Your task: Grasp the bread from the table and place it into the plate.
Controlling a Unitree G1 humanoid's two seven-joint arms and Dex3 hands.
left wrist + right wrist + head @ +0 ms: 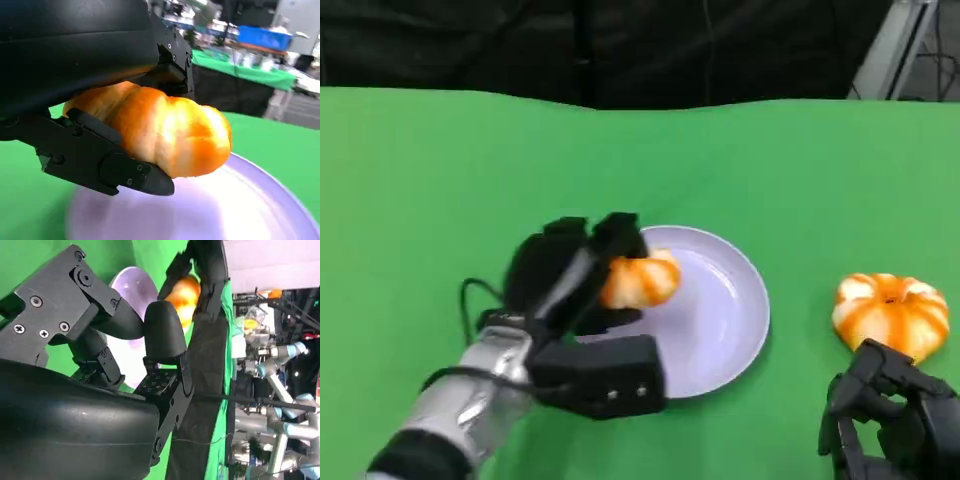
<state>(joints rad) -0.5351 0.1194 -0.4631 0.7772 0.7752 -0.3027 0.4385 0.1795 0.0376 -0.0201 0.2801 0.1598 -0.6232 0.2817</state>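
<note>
My left hand (565,275) grips a golden-orange bread roll (640,281) and holds it just above the left part of the pale lilac plate (720,320). In the left wrist view the roll (170,130) sits between black fingers (100,160), with the plate (240,210) close beneath it. My right hand (885,415) stays low at the table's near right with nothing in it, its fingers (162,332) closed. The right wrist view shows the plate (131,287) and the held roll (186,295) in the distance.
A second bread, round and pumpkin-shaped (892,312), lies on the green table (420,200) right of the plate, just beyond my right hand. A dark curtain bounds the table's far edge. Bare green cloth stretches left of and behind the plate.
</note>
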